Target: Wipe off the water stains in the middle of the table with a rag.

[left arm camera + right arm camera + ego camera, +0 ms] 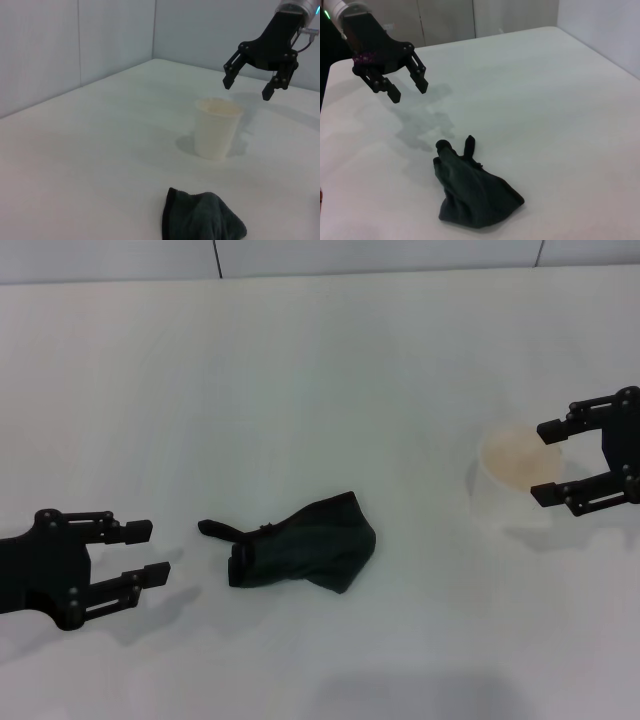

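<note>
Left pincer (145,552) gapes empty, the rag (305,544) lying just beside its fingertips.

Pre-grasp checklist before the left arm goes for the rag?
1. Left gripper open: ok, fingers spread, empty.
2. Rag free on the table: ok, bunched, nothing on it, tab pointing toward the left gripper.
3. Path to the rag clear: ok, bare tabletop between.
4. Right gripper out of the way: ok, open beside the paper cup, far from the rag.
5. Cup upright: ok.
6. Water stains located: cannot tell, no blot visible in any view.
</note>
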`<state>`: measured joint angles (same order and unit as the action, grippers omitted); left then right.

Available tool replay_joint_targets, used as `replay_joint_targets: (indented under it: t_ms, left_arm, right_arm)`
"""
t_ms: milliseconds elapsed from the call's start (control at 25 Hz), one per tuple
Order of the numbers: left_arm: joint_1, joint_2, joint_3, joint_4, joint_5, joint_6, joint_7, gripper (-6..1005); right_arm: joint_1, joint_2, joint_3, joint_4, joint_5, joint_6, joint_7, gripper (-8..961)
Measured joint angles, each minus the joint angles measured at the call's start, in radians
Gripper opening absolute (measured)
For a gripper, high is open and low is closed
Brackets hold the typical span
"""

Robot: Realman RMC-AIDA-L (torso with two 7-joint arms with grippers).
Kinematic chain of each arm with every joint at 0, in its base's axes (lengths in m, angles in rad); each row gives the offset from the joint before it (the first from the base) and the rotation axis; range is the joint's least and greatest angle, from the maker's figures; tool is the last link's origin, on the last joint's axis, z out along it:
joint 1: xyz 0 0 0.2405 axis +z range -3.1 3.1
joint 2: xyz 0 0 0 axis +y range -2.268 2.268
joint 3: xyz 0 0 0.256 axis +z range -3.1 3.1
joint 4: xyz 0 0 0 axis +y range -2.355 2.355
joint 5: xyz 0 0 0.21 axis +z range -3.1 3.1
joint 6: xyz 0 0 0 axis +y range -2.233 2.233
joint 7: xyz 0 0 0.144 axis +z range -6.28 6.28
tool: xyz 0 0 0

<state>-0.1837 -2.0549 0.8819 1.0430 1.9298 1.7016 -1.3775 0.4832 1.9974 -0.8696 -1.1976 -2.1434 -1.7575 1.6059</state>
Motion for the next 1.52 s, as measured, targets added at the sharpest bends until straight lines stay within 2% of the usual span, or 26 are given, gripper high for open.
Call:
replay_joint_targets:
  t_ms: [520,1520]
  left_arm:
    - [-0.003,-0.008,0.000,0.000,0.000,-0.002,0.000,501]
    - [-0.040,-0.020,-0.007,0.000,-0.014,-0.012,-0.017,501]
  right_arm:
    - [0.011,0.013,-0.017,0.003,0.001,0.034,-0.002,763]
    - [-0.013,0.013,-0.033,0.030,0.088,0.082,-0.058,763]
